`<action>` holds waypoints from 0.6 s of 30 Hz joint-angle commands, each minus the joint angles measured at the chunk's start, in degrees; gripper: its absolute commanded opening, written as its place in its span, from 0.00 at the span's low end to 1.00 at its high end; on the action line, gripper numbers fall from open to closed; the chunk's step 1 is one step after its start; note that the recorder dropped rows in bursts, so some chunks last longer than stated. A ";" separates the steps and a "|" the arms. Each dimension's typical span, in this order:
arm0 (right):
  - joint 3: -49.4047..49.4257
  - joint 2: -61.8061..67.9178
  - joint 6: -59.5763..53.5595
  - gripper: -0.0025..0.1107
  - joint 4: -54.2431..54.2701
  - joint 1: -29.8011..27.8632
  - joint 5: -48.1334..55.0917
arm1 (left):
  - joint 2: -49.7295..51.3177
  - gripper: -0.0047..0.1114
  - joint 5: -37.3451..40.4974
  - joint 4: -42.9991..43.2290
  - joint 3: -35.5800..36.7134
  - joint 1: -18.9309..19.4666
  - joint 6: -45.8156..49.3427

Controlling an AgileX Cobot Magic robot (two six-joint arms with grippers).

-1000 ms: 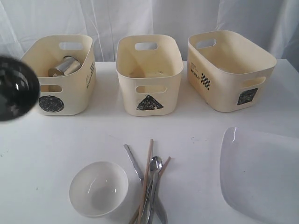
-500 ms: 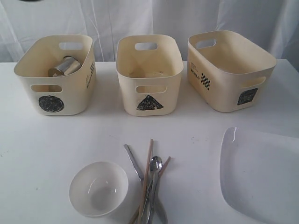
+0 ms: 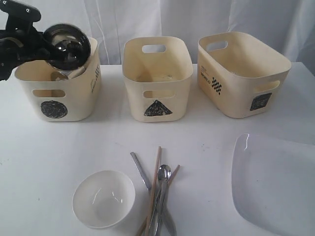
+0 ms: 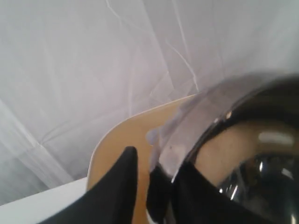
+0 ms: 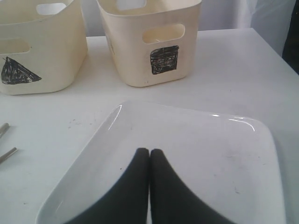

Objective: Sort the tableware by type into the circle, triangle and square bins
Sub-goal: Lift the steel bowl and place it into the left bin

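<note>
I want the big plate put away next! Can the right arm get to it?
Probably yes. The right gripper is right over the white plate, nothing lies on it, though the jaws are shut.

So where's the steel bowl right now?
Exterior view, far left: the steel bowl hangs tilted in the left gripper above the circle bin.

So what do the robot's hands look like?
The right gripper has two smooth matte black fingers, wide at the base and narrowing to rounded tips. The left gripper has the same black fingers. The left arm looks black and blocky. No markings show on the fingers.
</note>
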 commanded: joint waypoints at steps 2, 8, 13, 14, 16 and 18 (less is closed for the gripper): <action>0.08 -0.37 -0.25 0.02 0.00 0.02 -0.71 | -0.61 0.59 0.12 -0.42 -0.52 -0.03 -3.72; 0.08 -0.37 -0.25 0.02 0.00 0.02 -0.71 | -5.97 0.69 10.22 -0.42 -0.52 -0.03 -9.26; 0.08 -0.37 -0.25 0.02 0.00 0.02 -0.71 | -15.64 0.69 26.00 -0.42 -0.52 -0.03 -11.01; 0.08 -0.37 -0.25 0.02 0.00 0.02 -0.71 | -17.50 0.69 30.79 -0.42 -0.52 -0.03 -13.11; 0.08 -0.37 -0.25 0.02 0.00 0.02 -0.71 | -23.44 0.69 52.15 -0.87 -0.52 -0.03 -19.93; 0.08 -0.37 -0.25 0.02 0.00 0.02 -0.71 | -25.77 0.69 71.20 -3.99 -0.52 -0.03 -19.99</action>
